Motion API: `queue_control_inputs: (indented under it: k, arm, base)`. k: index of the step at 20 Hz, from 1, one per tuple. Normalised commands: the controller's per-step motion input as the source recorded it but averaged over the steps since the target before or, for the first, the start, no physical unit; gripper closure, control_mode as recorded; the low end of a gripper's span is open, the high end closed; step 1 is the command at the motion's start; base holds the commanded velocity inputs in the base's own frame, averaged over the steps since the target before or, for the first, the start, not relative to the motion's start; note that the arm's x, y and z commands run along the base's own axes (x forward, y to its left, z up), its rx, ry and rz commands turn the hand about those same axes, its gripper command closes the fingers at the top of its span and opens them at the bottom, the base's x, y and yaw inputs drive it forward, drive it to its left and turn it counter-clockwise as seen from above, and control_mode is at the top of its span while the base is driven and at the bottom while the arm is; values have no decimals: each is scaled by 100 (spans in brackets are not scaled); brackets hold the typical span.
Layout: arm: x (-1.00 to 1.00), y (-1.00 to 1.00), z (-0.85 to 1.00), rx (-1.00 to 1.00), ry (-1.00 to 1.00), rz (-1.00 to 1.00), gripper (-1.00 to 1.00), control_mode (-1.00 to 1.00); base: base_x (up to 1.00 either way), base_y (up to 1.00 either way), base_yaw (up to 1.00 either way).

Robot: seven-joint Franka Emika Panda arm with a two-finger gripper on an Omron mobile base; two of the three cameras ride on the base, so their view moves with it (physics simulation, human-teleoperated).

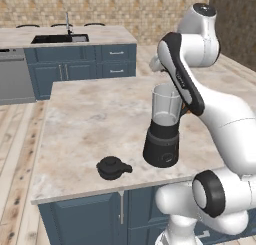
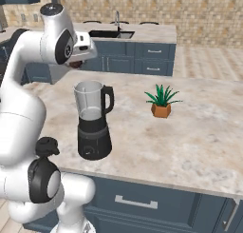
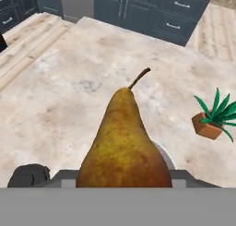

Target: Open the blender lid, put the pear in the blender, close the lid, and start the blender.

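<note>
- The claw (image 3: pixel 123 174) is clamped on the pear (image 3: pixel 124 142); in the hand view the fruit fills the lower centre of the frame, stem pointing to the upper right, and the fingers show on either side of it.
- In the right base view the hand sits at upper left of the frame, above and slightly behind the open mouth of the blender (image 2: pixel 93 125); a sliver of brown fruit shows beneath the wrist.
- The blender stands upright near the front edge of the worktop (image 1: pixel 90 119), at centre right of the left base view; its clear tapered jar is uncovered and appears empty.
- The blender lid (image 1: pixel 113 167) lies on the worktop at lower centre of the left base view, apart from the base, knob upward, tab to the right.
- The potted plant (image 2: pixel 162 102) stands well apart, right of centre in the right base view.
- Risk: the pear's broad bottom looks close to the jar mouth in width; a release off-centre could catch the rim and send the fruit onto the worktop.
- Risk: the hand does not appear squarely over the mouth; lowering without correction could strike the jar or its handle and tip the blender.
- The pear is golden-brown, mottled, smooth-skinned; a slip in the grip is possible.
</note>
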Motion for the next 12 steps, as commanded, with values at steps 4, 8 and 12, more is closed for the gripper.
queue_control_inputs:
  k: [4,8,12]
  arm:
    - [9,-1,-61,0,19,0,100,-100]
    - [19,-5,-61,0,18,0,100,-100]
    - [17,-23,-39,0,17,0,100,-100]
  base:
    - [0,0,0]
    - [0,0,0]
    - [0,0,0]
